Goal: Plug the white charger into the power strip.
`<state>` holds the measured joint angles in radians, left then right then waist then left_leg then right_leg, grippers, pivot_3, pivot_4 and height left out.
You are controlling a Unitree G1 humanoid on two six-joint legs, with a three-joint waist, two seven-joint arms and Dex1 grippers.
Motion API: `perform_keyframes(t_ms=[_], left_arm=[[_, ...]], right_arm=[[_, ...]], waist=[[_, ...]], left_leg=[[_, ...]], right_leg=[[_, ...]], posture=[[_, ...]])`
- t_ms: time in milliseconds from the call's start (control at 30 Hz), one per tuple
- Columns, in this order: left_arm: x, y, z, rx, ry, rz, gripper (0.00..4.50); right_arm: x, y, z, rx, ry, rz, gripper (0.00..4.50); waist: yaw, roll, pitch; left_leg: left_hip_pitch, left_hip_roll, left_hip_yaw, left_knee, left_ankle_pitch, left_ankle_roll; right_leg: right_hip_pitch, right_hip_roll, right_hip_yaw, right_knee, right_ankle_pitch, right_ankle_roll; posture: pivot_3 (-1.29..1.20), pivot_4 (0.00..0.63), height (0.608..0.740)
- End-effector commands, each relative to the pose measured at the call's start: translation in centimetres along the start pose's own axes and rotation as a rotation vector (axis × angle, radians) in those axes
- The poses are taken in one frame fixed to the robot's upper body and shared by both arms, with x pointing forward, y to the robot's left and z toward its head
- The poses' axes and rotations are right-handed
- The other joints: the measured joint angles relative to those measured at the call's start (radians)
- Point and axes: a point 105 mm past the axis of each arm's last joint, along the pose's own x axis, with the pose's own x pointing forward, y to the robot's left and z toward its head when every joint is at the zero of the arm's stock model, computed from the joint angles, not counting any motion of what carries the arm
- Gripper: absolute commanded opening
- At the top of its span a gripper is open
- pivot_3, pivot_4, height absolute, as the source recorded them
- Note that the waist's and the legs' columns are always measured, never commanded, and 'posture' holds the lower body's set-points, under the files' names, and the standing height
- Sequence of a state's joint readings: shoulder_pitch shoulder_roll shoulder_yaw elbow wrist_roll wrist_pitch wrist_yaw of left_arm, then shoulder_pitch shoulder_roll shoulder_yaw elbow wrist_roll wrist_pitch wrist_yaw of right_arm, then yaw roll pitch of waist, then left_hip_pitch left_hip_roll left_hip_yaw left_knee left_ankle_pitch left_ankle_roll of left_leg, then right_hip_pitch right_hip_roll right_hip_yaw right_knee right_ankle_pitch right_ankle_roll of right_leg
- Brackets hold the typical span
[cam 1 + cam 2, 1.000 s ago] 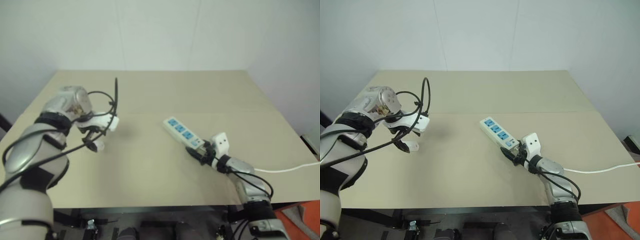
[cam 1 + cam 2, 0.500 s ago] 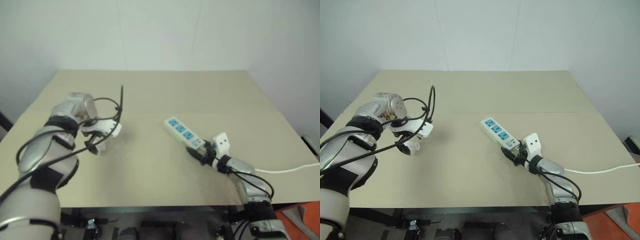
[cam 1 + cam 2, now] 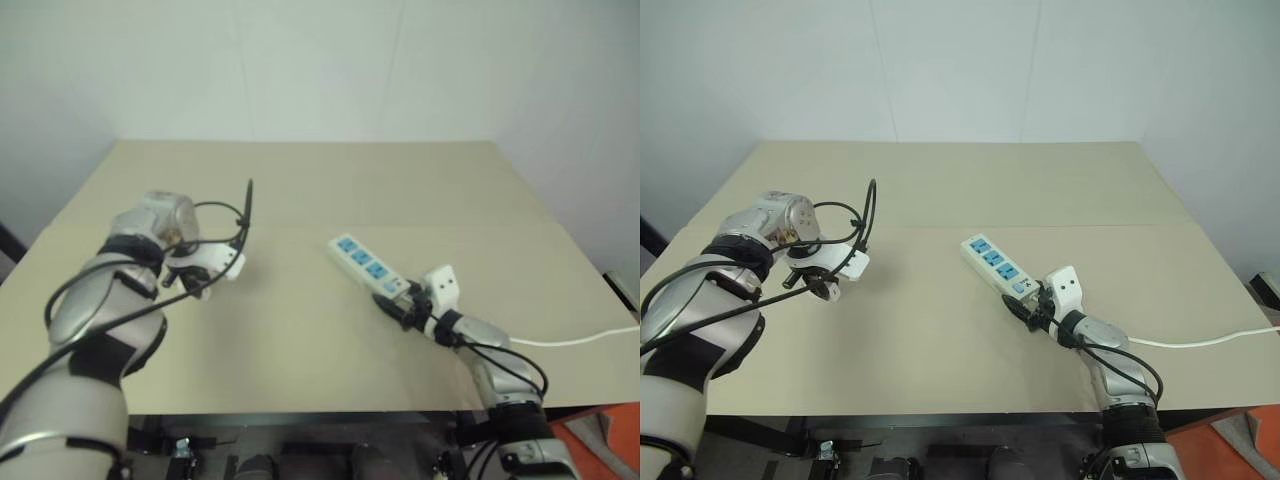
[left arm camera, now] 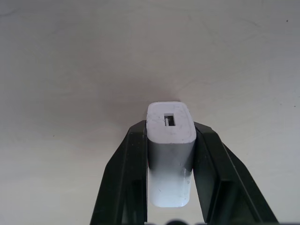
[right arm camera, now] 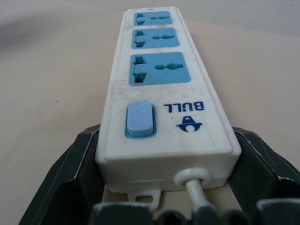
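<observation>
risk, strip shift: power strip [image 3: 996, 264] lies flat on the bench and the right end effector [image 3: 1025, 307] holds only its cord end, fingers [image 5: 61, 178] closed against either side. Any sideways push while the plug goes in could slide or swivel the strip.
risk, plug alignment: the prongs are hidden from every view (the exposed face of the white charger [image 4: 170, 157] is the one with the small slot). A misjudged rotation would jam the pins on a blue socket face instead of entering.
risk, slip in grip: left end effector [image 4: 170, 164] is clamped on the charger by its smooth flat sides; insertion force could push the block back through the pads or tilt it.
risk, cable snag: the loose black cable loop on the left wrist [image 3: 232, 215] could catch during the long carry across to the strip.
charger location: between the left fingers, at or just above the bench on its left side, well apart from the strip at centre right.
bench [image 3: 940, 180]: plain tan top with one faint seam running across it; the strip's thin white cord [image 3: 1200, 342] trails off the right edge.
room: bare pale walls behind and to the right.
</observation>
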<state>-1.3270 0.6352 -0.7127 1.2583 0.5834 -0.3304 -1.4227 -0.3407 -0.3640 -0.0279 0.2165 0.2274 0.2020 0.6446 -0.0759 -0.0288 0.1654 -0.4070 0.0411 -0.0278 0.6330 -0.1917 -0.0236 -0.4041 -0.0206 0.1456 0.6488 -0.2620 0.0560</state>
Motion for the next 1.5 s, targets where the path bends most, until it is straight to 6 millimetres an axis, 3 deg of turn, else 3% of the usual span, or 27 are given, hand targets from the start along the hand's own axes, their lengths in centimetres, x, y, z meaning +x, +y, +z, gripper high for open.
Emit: perform_keyframes(t_ms=[33,167,267,333,400,567,633,833,1133,1500], left_arm=[[-1.1,0.8,0.7,-0.02,-0.088,0.064,0.99],[-5.2,1.8,3.7,-0.069,-0.426,0.122,0.99],[-9.2,2.7,6.2,-0.177,-0.793,0.195,0.99],[-11.7,2.2,7.3,-0.251,-1.053,0.175,0.99],[-12.8,1.4,7.2,-0.29,-1.208,0.153,0.99],[-13.1,-0.8,6.9,-0.191,-1.389,0.224,0.99],[-13.0,-1.9,7.3,-0.255,-1.481,0.112,0.99],[-10.5,-4.3,8.6,-0.264,-1.55,0.019,0.99],[-8.4,-4.9,8.8,-0.282,-1.586,0.025,0.99],[-5.1,-4.7,9.9,-0.3,-1.51,-0.067,0.99]], right_arm=[[-0.4,-0.1,-0.2,-0.002,0.019,0.007,3.42],[-0.2,1.1,0.2,-0.03,0.016,0.114,3.42],[0.1,2.6,0.9,-0.061,0.008,0.263,3.42],[0.4,3.7,1.7,-0.086,-0.002,0.381,3.42],[0.9,4.8,2.5,-0.127,-0.016,0.498,3.42],[2.1,6.8,3.5,-0.223,-0.034,0.707,3.42],[2.2,7.7,3.0,-0.269,-0.009,0.819,3.42],[3.2,8.5,2.1,-0.404,-0.028,0.928,3.42],[4.2,8.2,1.5,-0.453,-0.004,0.938,3.42],[4.3,8.4,-0.3,-0.417,0.057,0.928,3.42]], waist=[[0.003,0.0,0.0],[0.005,0.0,0.0],[0.002,0.0,0.0],[-0.011,0.0,0.0],[-0.03,0.001,0.0],[-0.053,0.001,0.0],[-0.049,0.0,0.001],[-0.046,0.0,0.001],[-0.048,0.0,0.001],[-0.05,0.0,0.001]], left_leg=[[0.0,0.0,0.0,0.0,0.0,0.0],[-0.001,0.0,0.0,0.001,0.0,0.0],[-0.002,0.0,0.0,0.0,0.0,0.0],[-0.002,0.001,0.0,0.0,0.0,0.0],[-0.001,0.001,0.0,0.0,0.0,0.0],[0.003,0.001,0.0,0.001,0.0,0.0],[0.003,0.002,-0.002,0.002,0.0,0.0],[0.003,0.001,-0.003,0.005,0.0,0.0],[0.004,0.001,-0.004,0.006,0.0,0.0],[0.016,0.001,-0.004,0.006,0.0,0.0]], right_leg=[[0.0,0.0,0.0,0.0,0.0,0.0],[0.0,0.0,0.0,0.0,0.0,0.0],[0.0,0.0,-0.001,-0.001,0.0,0.0],[-0.001,0.0,-0.001,0.0,0.0,0.0],[-0.001,0.0,-0.001,0.001,0.0,0.0],[0.0,0.0,0.0,0.007,0.0,0.0],[-0.001,0.001,-0.003,0.009,0.0,-0.001],[0.002,0.001,-0.003,0.008,0.001,-0.001],[0.002,0.001,-0.003,0.01,0.005,-0.008],[0.016,0.001,-0.004,0.007,0.0,-0.001]], posture=[[0.0,0.15,0.74],[0.0,0.15,0.74],[0.0,0.15,0.74],[0.0,0.15,0.74],[0.0,0.15,0.74],[0.0,0.15,0.74],[0.0,0.15,0.74],[0.0,0.15,0.74],[0.0,0.15,0.74],[0.0,0.15,0.74]])
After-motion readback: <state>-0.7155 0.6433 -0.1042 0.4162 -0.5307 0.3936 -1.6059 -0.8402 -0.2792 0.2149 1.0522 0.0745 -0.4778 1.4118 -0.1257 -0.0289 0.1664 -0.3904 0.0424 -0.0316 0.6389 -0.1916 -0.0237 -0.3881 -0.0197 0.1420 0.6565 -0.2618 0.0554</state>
